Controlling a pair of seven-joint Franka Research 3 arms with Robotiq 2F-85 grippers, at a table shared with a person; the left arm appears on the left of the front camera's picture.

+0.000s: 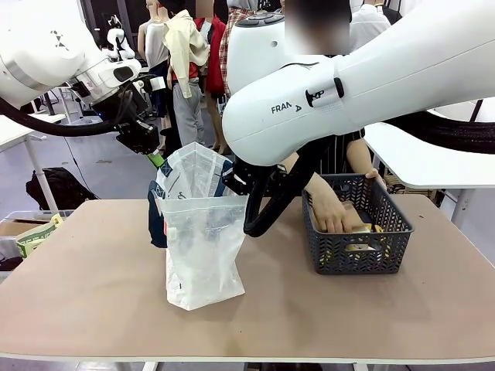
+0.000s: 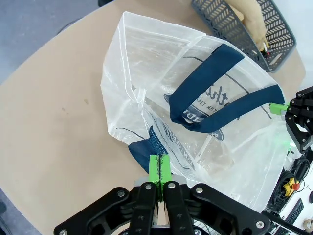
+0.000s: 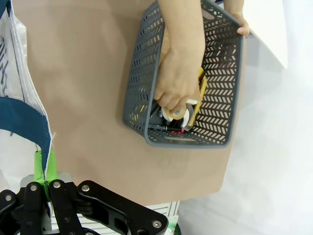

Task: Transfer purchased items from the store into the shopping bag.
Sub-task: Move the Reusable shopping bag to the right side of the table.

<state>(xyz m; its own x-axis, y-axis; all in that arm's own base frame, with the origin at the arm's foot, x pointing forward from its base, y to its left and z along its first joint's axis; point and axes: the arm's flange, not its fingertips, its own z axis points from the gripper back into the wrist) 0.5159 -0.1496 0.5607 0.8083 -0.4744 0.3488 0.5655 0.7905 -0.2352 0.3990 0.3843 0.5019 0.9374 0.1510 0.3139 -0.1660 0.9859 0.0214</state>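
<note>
Right of frame: hand (image 1: 329, 209) clasps tan item (image 3: 175, 112), perhaps tape, in basket (image 1: 363, 263).
Shopping bag (image 1: 203, 255) stands leftward; left gripper (image 2: 159, 166), right gripper (image 3: 43, 166) pinch its rim.

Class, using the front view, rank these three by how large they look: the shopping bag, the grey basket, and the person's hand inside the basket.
1. the shopping bag: looks largest, though it stands somewhat nearer the camera than the basket
2. the grey basket
3. the person's hand: clearly smallest
</note>
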